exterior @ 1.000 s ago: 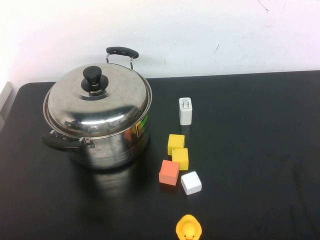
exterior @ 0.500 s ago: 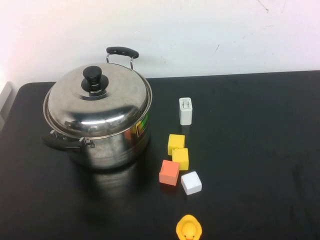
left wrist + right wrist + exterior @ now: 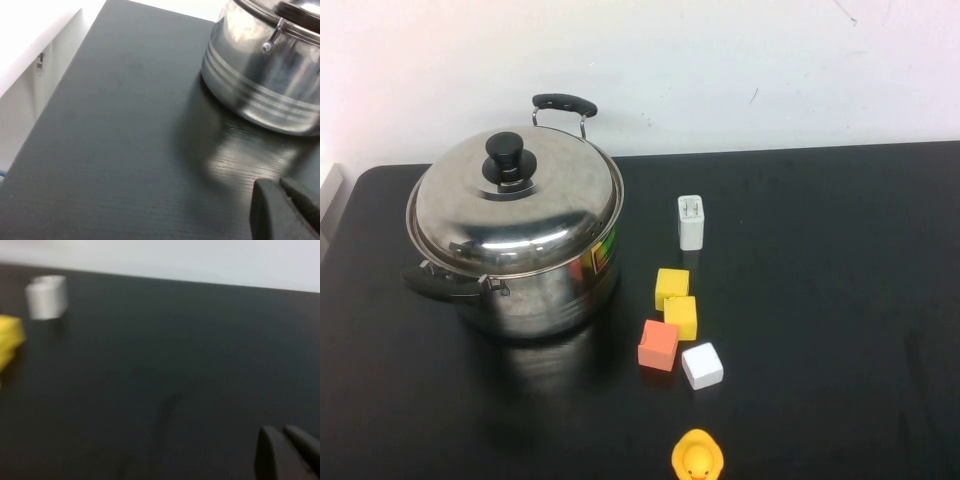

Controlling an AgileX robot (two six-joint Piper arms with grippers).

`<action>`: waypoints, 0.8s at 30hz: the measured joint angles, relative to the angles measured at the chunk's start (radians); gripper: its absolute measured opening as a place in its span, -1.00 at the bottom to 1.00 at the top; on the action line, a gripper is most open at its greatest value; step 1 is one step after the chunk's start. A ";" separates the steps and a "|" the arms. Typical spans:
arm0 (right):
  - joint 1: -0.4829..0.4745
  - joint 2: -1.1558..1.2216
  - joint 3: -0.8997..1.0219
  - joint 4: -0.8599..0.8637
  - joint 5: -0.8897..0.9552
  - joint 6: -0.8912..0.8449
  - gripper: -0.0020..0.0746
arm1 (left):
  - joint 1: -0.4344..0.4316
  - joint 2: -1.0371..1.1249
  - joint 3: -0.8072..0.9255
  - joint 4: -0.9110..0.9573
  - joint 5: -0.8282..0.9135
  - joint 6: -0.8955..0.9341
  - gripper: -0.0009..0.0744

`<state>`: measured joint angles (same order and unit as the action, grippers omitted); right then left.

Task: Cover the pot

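The big shiny steel pot stands at the left of the black table with two black side handles. A domed steel lid with a black knob sits on it, closing it. Neither arm shows in the high view. In the left wrist view my left gripper is shut and empty, high over the bare table a short way from the pot's wall. In the right wrist view my right gripper is shut and empty over bare table.
Right of the pot lie a white charger, two yellow cubes, an orange cube, a white cube and a yellow duck at the near edge. The charger also shows in the right wrist view.
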<state>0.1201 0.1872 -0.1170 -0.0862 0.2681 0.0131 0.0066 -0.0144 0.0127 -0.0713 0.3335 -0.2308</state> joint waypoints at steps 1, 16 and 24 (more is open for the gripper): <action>-0.043 -0.028 0.015 0.002 0.000 0.000 -0.95 | 0.000 0.000 0.000 0.000 0.000 0.000 -0.98; -0.198 -0.198 0.143 0.134 0.027 -0.019 -0.95 | 0.000 0.000 0.000 0.000 0.000 -0.002 -0.98; -0.148 -0.198 0.141 0.086 0.053 0.003 -0.95 | 0.000 0.000 0.000 0.000 0.000 -0.002 -0.98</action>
<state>-0.0278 -0.0110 0.0244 0.0000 0.3211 0.0157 0.0066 -0.0144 0.0127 -0.0713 0.3335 -0.2329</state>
